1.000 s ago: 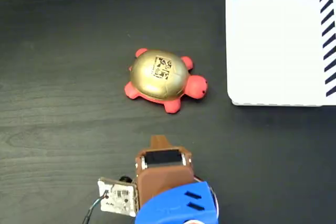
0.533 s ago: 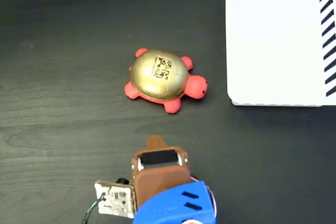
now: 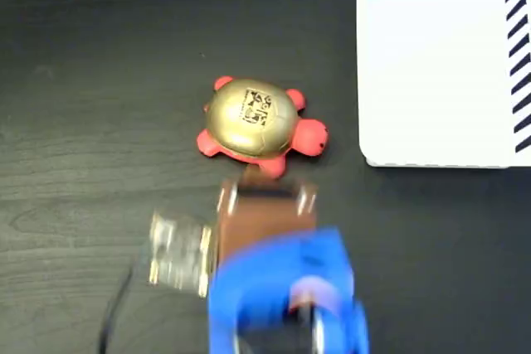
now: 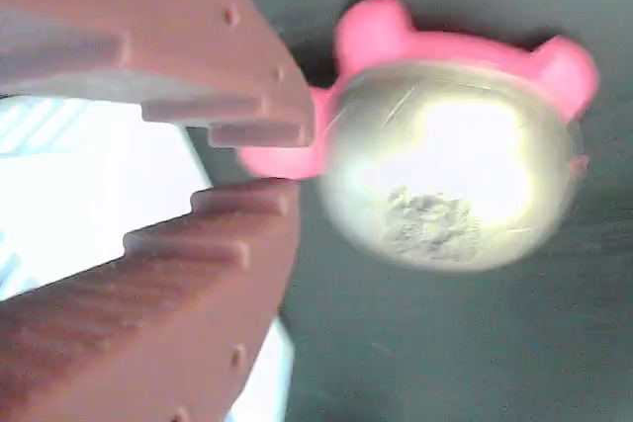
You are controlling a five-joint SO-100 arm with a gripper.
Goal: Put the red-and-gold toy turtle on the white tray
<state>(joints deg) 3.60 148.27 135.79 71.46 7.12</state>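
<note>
One turtle (image 3: 253,128) sits on the dark table (image 3: 99,55), a little left of the middle in the fixed view, with its gold shell up and a black square code mark on top. Its red head points right, toward the tray (image 3: 440,80). Four red feet show around the shell in this view; the near one is partly covered by the tip of the arm.

One tray lies at the far right of the fixed view, flat on the table, white with black diagonal stripes along its far edge and its right edge. The turtle is apart from it, with a strip of bare table between the head and the tray's left edge. Nothing lies on the part of the tray that shows.

One arm reaches in from the near edge of the fixed view, brown at the front and blue behind, and it is blurred. Its gripper (image 3: 264,178) is just near of the turtle, at the shell's near rim; whether it touches is not clear.

In the wrist view the turtle (image 4: 450,160) fills the right half, blurred, and the gripper (image 4: 259,160) shows two brown ridged fingers (image 4: 198,66) at the left. The fingers stand slightly apart, with a narrow gap at the tips, and hold nothing. The white tray (image 4: 89,185) shows behind them.
</note>
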